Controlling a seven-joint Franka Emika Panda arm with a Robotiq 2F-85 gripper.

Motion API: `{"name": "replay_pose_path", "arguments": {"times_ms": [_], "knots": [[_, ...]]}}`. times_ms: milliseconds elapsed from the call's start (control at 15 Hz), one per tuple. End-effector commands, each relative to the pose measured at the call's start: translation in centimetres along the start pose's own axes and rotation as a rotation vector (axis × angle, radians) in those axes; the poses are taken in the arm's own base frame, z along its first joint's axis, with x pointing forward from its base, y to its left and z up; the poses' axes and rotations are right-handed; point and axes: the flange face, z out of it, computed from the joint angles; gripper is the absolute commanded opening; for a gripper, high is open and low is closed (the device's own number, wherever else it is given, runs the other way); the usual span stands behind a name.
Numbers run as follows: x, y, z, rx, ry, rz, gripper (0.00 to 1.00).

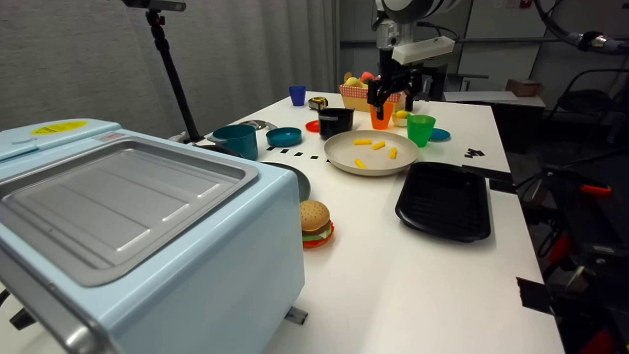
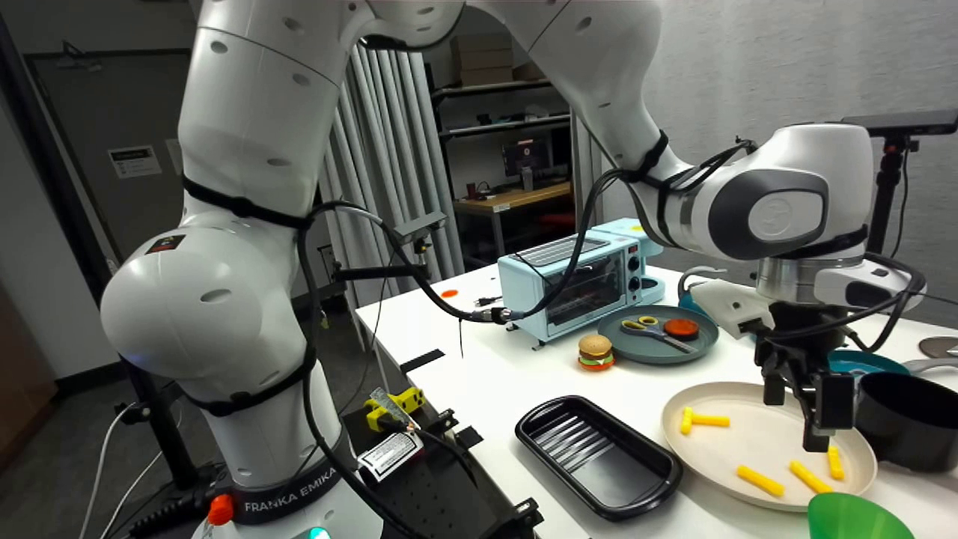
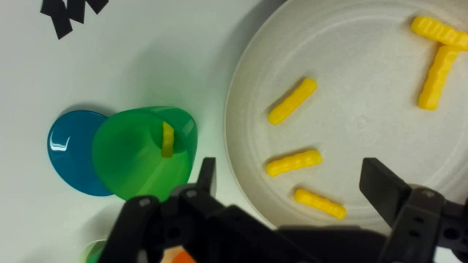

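Note:
My gripper (image 3: 289,160) stands wide open above the beige plate (image 3: 239,146), nothing between its fingers; it also shows over the plate in an exterior view (image 2: 797,415). Several yellow ridged sticks lie on the plate. In the wrist view, one stick (image 3: 294,163) and a lower stick (image 3: 320,204) appear between the fingers, beneath them. Another stick (image 3: 292,101) lies further up, and two touch near the upper right corner. Left of the plate is a green cup (image 3: 128,157) with a yellow stick (image 3: 168,140) inside. A blue disc (image 3: 73,153) sits beside the cup, partly hidden by it.
A black tray (image 2: 599,457) lies by the plate. Around it are a black pot (image 1: 335,123), an orange cup (image 1: 381,117), a fruit basket (image 1: 356,101) and teal pots (image 1: 241,140). A toy burger (image 2: 596,352) and a light-blue toaster oven (image 2: 584,277) stand further along.

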Motion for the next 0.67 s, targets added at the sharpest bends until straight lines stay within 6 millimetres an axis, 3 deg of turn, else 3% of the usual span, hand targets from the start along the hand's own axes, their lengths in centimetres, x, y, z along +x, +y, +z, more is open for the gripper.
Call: {"name": "replay_pose_path", "arguments": {"times_ms": [0, 600], "knots": [[0.7, -0.3, 0.6, 0.031, -0.031, -0.112, 1.0], [2.2, -1.1, 3.1, 0.062, -0.122, -0.395, 1.0]]}}
